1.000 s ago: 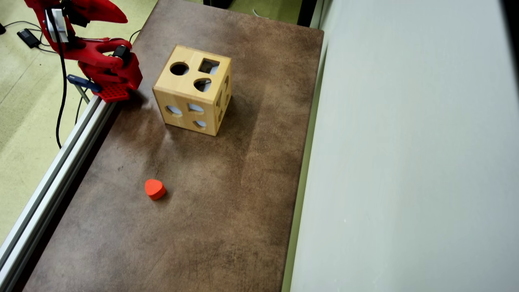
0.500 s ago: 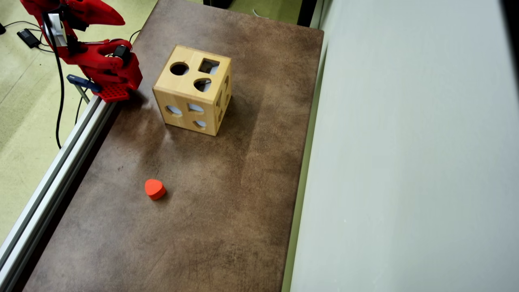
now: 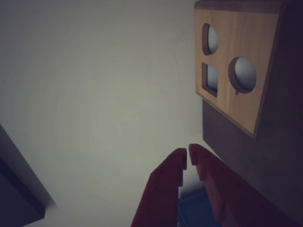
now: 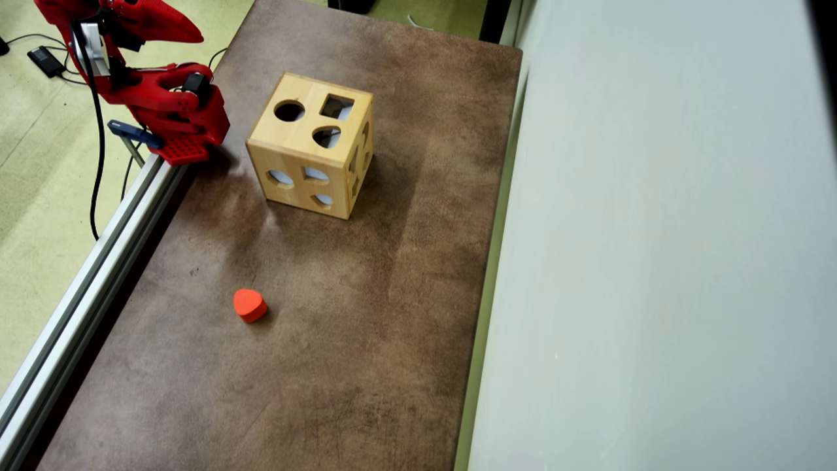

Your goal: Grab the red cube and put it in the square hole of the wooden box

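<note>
The red hand [image 3: 188,160] has its two fingers almost together, only a thin slit between the tips, and nothing held. In the overhead view the arm [image 4: 157,98] sits folded at the tabletop's ten o'clock corner. Just beside it, toward three o'clock, stands the wooden box [image 4: 312,145], with the square hole [image 4: 337,106] on its top face at about three o'clock of the round cutout. I can't spot a red cube anywhere. An orange-red heart-shaped block [image 4: 249,305] lies alone on the brown tabletop [image 4: 392,275], well apart from the box at about seven o'clock of it
</note>
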